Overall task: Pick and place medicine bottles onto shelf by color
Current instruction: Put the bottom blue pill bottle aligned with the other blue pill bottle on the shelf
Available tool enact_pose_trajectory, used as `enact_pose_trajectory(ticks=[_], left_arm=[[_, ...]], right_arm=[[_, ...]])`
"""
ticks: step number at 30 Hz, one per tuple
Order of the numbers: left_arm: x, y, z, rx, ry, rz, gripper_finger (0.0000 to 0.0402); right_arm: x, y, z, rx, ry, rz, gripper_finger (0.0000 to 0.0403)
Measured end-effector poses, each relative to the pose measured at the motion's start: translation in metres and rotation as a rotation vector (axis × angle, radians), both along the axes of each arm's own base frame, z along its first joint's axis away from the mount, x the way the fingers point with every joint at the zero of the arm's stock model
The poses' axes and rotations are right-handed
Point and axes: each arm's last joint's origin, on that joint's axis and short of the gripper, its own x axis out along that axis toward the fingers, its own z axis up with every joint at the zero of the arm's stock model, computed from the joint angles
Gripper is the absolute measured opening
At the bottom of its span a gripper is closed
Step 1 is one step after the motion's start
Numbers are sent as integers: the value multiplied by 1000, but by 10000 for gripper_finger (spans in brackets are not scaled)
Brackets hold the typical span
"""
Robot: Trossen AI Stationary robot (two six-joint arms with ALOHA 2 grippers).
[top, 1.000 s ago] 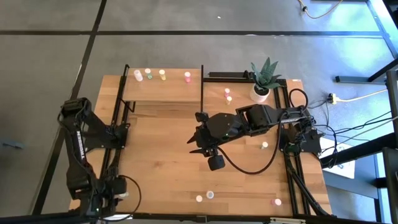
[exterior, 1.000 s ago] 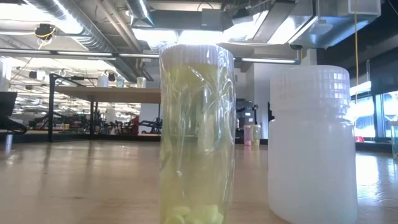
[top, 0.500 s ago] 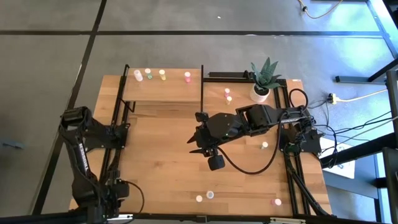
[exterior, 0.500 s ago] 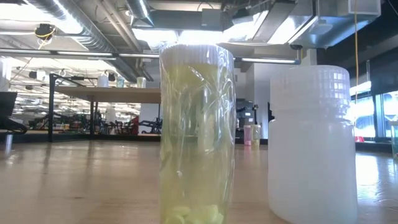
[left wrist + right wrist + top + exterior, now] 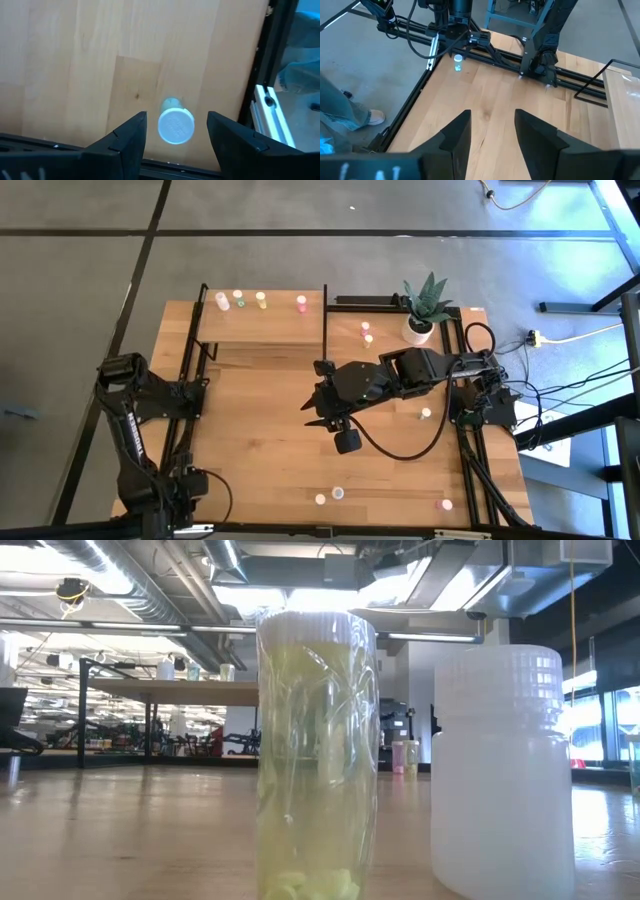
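Medicine bottles (image 5: pixel 238 300) stand in a row of four on the shelf (image 5: pixel 260 330), the raised pale plank platform at the upper left of the wooden table (image 5: pixel 260 450) in the high view; others dot the table's right and lower edges. The right gripper (image 5: pixel 318 412) hangs over bare wood mid-frame with open room all round; the left arm folds at the left edge. In the low view, a clear yellow-tinted bottle (image 5: pixel 317 755) and a ribbed white bottle (image 5: pixel 502 770) fill the centre and right. The left wrist view shows the left gripper (image 5: pixel 176 131) spread around a white-capped bottle (image 5: pixel 175 125) beside a black rail (image 5: pixel 272 55). The right wrist view shows spread fingers (image 5: pixel 455 140) over smooth wood, with a small bottle (image 5: pixel 458 62) at upper centre.
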Motion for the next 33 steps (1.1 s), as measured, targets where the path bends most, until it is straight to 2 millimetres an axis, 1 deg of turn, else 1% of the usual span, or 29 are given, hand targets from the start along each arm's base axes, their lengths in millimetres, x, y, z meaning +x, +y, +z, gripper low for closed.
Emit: enact_pose_trajectory(ticks=[12,28,33], left_arm=[[0,0,-1,1,0,0,202],[0,0,-2,2,0,0,201],[0,0,-2,2,0,0,202]], right_arm=[[5,2,-12,-3,39,-4,154],[5,2,-11,0,28,-4,154],[5,3,-11,37,39,12,154]])
